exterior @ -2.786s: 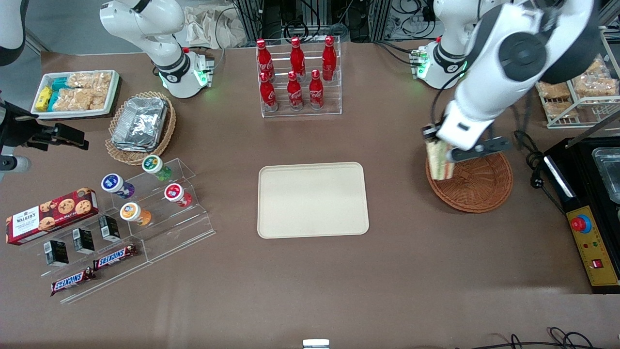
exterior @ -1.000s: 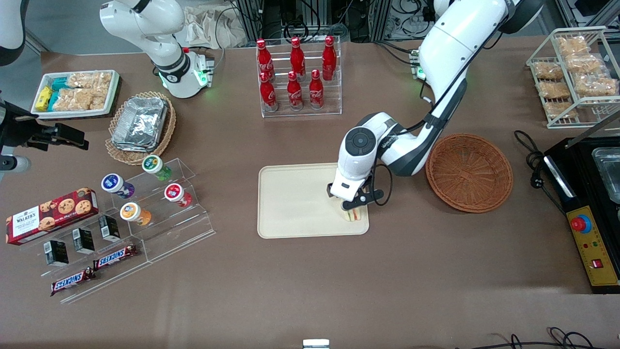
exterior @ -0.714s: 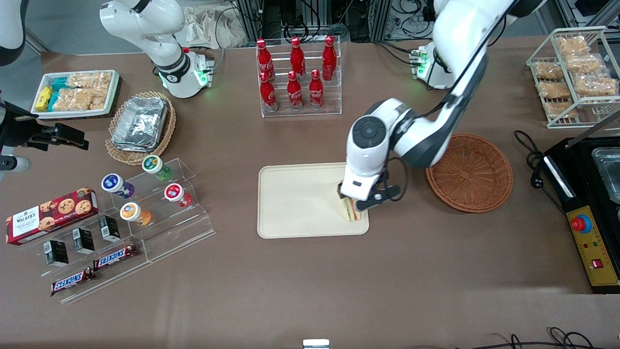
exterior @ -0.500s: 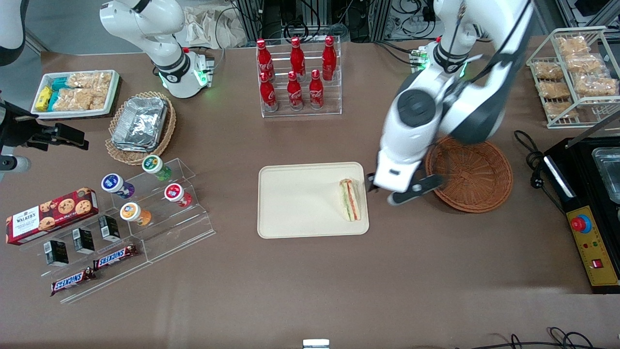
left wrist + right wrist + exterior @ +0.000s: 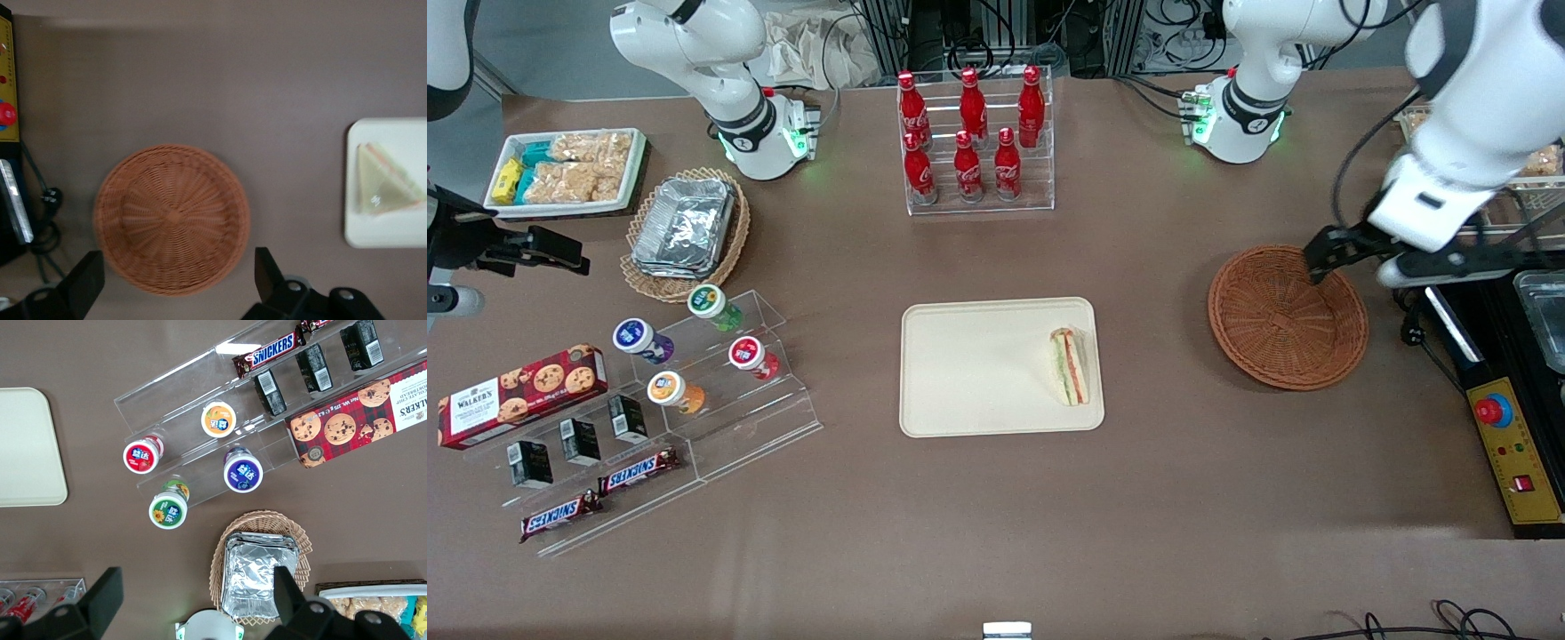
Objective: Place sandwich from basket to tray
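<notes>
The sandwich (image 5: 1069,366) lies flat on the cream tray (image 5: 978,369), near the tray's edge closest to the basket, with its green and red filling stripes showing. In the left wrist view the sandwich (image 5: 383,187) rests on the tray (image 5: 393,235) as well. The round reddish-brown basket (image 5: 1288,317) holds nothing. My gripper (image 5: 1369,260) hangs high over the basket's rim at the working arm's end, well away from the sandwich. It is open, with only the empty basket (image 5: 172,217) below the gripper (image 5: 175,283) and nothing held between its fingers.
A rack of red cola bottles (image 5: 974,142) stands farther from the camera than the tray. A black machine with a red button (image 5: 1494,411) sits beside the basket. A clear stand with cups (image 5: 711,356), a tan basket of foil containers (image 5: 687,229) and a cookie box (image 5: 520,394) lie toward the parked arm's end.
The gripper carried the sandwich from the basket to the tray, set it down and opened. It then rose and swung back over the basket.
</notes>
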### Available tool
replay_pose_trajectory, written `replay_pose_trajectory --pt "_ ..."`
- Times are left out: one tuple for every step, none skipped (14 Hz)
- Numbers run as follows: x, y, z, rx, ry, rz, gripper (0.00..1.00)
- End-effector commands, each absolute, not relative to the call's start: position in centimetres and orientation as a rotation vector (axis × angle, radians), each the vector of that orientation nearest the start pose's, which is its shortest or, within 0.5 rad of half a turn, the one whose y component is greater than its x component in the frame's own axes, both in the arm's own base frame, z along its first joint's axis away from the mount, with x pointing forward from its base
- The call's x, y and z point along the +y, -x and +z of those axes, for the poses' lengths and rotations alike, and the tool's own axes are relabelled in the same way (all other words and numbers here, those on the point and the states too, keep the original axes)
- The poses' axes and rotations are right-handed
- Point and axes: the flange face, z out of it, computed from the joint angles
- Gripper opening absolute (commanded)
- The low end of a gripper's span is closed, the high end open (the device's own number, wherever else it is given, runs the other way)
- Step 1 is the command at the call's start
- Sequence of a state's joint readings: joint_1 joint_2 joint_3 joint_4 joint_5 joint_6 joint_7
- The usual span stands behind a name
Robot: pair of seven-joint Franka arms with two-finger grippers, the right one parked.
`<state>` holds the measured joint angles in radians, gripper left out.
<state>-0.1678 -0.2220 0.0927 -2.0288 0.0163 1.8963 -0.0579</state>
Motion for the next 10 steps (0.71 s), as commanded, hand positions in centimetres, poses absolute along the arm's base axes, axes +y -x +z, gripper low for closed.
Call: replay_pose_trajectory --pt "1.4 -48.6 56.0 0.294 3.151 -0.025 1.00" --pt "1.7 -49.6 56.4 0.304 3.139 0.022 1.00" --pt "1.8 -50.4 56.7 0.286 3.136 0.033 1.00" --pt "1.7 -50.8 56.9 0.261 3.136 0.028 1.00" --pt "1.7 -50.8 56.8 0.227 3.140 0.030 1.00" --pt "1.6 -51.0 56.9 0.178 3.143 0.026 1.00" --pt "0.8 -51.5 57.5 0.131 3.145 0.006 1.00" --pt "-0.7 -52.1 57.8 0.124 3.139 0.006 1.00" --pt "-1.5 -52.4 58.3 0.112 3.136 0.015 1.00" --pt "-1.9 -52.6 58.2 0.097 3.134 0.046 1.00"
